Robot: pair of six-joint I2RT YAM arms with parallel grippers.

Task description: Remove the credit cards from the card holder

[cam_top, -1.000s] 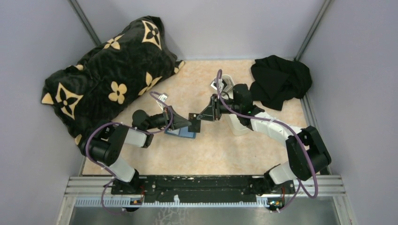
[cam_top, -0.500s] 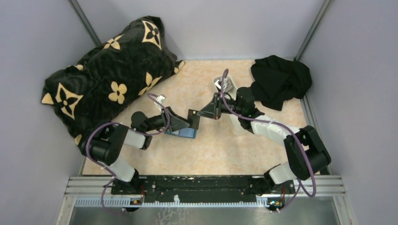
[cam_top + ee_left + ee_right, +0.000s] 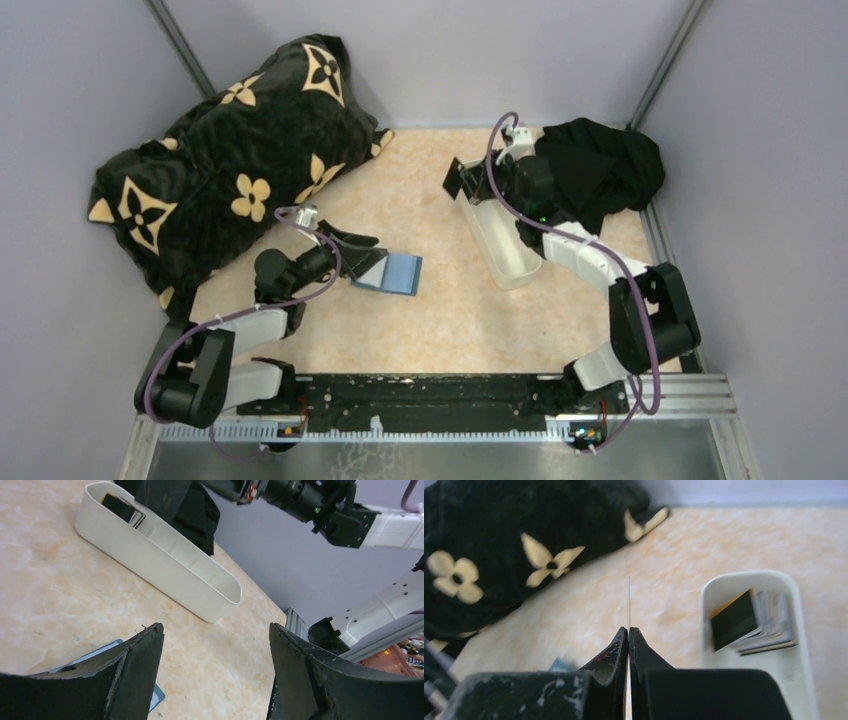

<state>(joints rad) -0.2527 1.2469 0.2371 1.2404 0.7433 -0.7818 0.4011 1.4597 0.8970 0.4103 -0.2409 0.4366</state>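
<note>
The teal-blue card holder point(image 3: 395, 272) lies flat on the table, and its corner point(image 3: 157, 698) shows beside my left finger. My left gripper point(image 3: 375, 252) point(image 3: 216, 626) stands open and empty just left of the holder. My right gripper point(image 3: 468, 184) point(image 3: 629, 629) is shut on a dark credit card point(image 3: 454, 180), which the right wrist view shows edge-on as a thin line point(image 3: 629, 597). It hangs just left of the far end of the white tray point(image 3: 520, 275). More credit cards point(image 3: 746, 620) point(image 3: 121, 507) stand stacked inside that end of the tray.
The long white tray point(image 3: 165, 562) point(image 3: 744, 575) runs from back centre toward the right arm. A black flower-patterned cushion point(image 3: 230, 160) point(image 3: 499, 540) fills the back left. A black cloth point(image 3: 600, 170) point(image 3: 195, 510) lies at the back right, behind the tray.
My left gripper opened, let go of the card and drew back left. My right gripper closed on the card and carried it from above the holder toward the tray's far end.
</note>
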